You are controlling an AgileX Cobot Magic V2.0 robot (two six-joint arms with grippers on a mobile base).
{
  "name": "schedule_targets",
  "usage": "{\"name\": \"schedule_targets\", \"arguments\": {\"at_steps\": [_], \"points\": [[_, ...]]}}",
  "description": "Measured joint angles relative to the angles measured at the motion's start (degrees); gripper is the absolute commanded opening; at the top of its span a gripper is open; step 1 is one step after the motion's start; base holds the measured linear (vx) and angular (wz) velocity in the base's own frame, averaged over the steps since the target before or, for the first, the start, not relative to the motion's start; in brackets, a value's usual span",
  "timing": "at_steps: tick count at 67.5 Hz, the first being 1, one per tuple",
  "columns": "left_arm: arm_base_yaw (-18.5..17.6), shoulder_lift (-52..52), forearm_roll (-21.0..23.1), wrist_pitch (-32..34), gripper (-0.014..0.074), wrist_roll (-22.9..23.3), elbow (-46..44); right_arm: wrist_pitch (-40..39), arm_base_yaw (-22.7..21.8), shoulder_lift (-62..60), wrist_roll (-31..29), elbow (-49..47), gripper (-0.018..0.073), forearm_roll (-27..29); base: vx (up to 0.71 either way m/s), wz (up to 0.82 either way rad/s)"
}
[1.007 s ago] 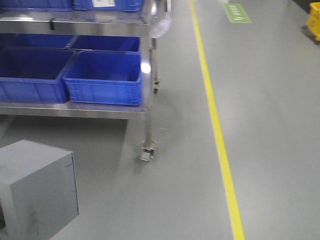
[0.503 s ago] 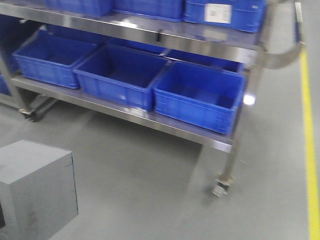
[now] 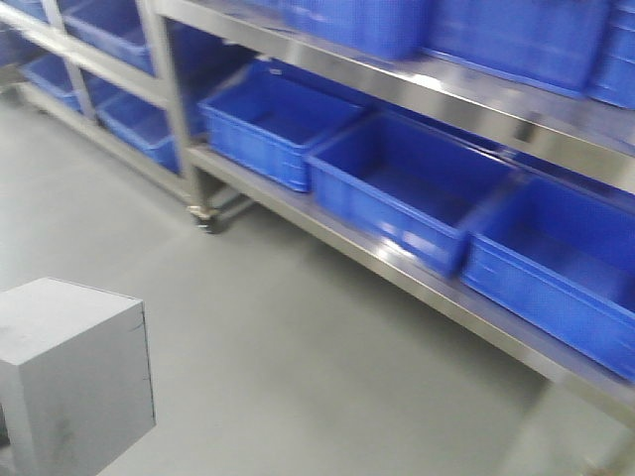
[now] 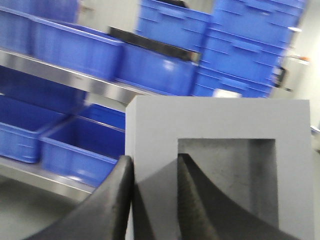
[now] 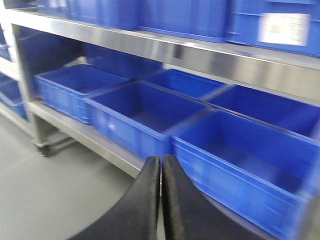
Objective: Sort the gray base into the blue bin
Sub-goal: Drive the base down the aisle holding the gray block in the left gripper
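The gray base (image 3: 74, 367) is a matte gray block at the lower left of the front view. In the left wrist view it (image 4: 215, 120) fills the lower right, its square recess facing the camera. My left gripper (image 4: 155, 160) is shut on the wall left of the recess, one finger outside and one inside. My right gripper (image 5: 161, 159) is shut and empty, pointing at the lower shelf. Open blue crates (image 3: 407, 188) stand in a row on that shelf. I cannot tell which of them, if any, is the blue bin.
A steel rack (image 3: 397, 268) on casters (image 3: 205, 218) runs from upper left to lower right, with more blue crates (image 3: 516, 40) on its upper shelf. Stacked blue crates (image 4: 250, 45) show behind. Gray floor (image 3: 298, 357) lies between me and the rack.
The front view has swung along the rack: its end post, the caster and the yellow floor line have left the view, and more crates show. The gray base stays at the same spot in view.
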State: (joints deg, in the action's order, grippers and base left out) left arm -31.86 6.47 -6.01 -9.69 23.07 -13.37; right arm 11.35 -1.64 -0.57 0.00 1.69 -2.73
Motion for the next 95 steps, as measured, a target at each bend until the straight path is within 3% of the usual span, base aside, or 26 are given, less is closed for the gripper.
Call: {"name": "schedule_targets", "arguments": {"at_steps": [55,95], "points": [[0.0,0.0,0.0,0.0,-0.0007,0.0,0.0,0.0,0.0,0.0,0.0,0.0,-0.0005,0.0,0.3,0.82],[0.0,0.0,0.0,0.0,-0.0007,0.0,0.0,0.0,0.0,0.0,0.0,0.0,-0.0005,0.0,0.41,0.17]]}}
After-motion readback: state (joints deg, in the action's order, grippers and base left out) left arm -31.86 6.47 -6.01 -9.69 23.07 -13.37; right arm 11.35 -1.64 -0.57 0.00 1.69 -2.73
